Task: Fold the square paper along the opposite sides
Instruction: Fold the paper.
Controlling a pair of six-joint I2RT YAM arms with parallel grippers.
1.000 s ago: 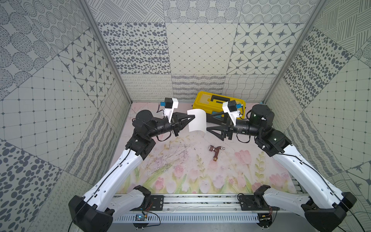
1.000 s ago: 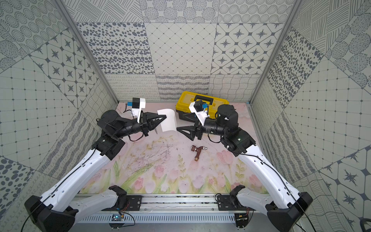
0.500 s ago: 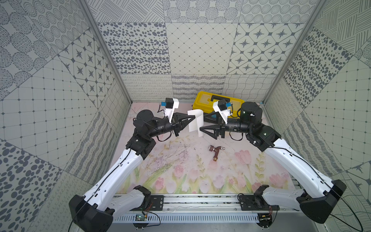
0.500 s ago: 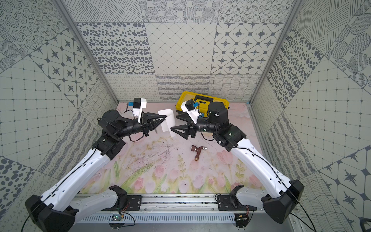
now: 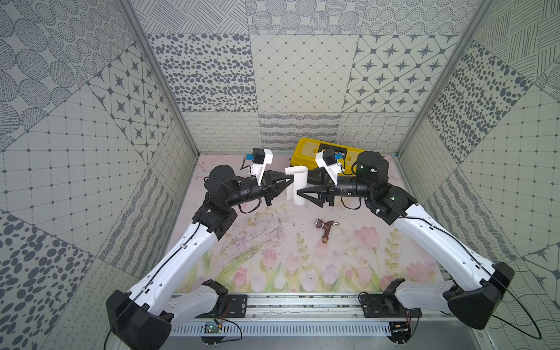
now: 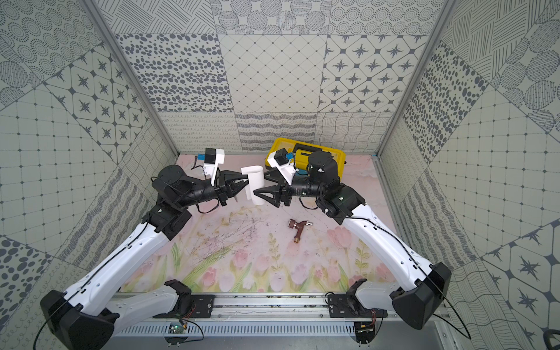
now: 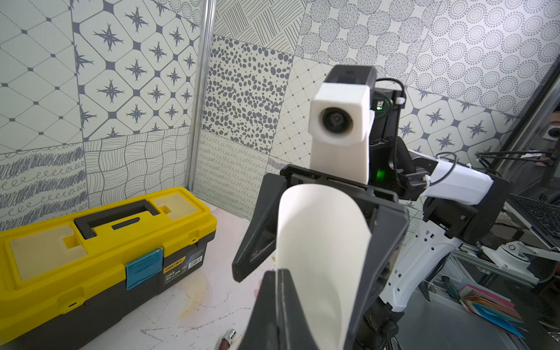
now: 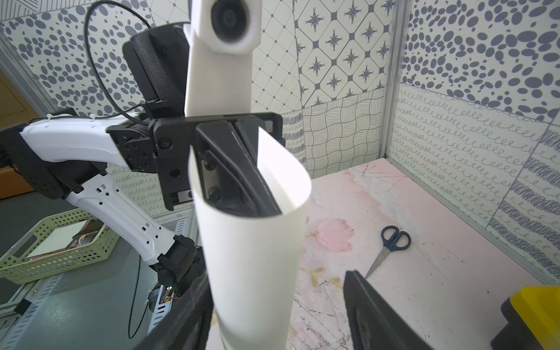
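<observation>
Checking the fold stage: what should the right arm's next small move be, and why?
Probably close the right gripper on the bend to press a crease. The left gripper is shut on the square paper, holding it curled, and the rounded bend sits between the right jaws, which stand open.

square paper point(image 8: 257, 272) cropped in right wrist view.
</observation>
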